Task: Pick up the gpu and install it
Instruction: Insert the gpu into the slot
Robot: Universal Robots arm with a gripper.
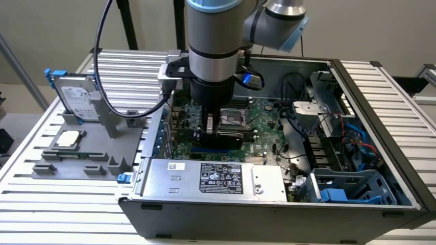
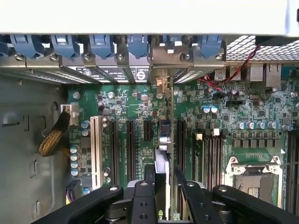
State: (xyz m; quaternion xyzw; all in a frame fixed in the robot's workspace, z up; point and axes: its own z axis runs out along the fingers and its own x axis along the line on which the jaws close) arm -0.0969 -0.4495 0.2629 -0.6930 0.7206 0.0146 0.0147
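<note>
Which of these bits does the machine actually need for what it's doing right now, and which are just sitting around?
In the job: slim black expansion card with a silver bracket, clamped edge-on in the gripper; black slots on the green motherboard.
Lying about: silver hard drive with blue rails; small square silver processor chip; grey holder stand.

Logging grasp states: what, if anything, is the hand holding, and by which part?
The hand holds the slim, thin dark-board gpu card edge-on, clamped by its upper edge, above the green motherboard's slots.
</note>
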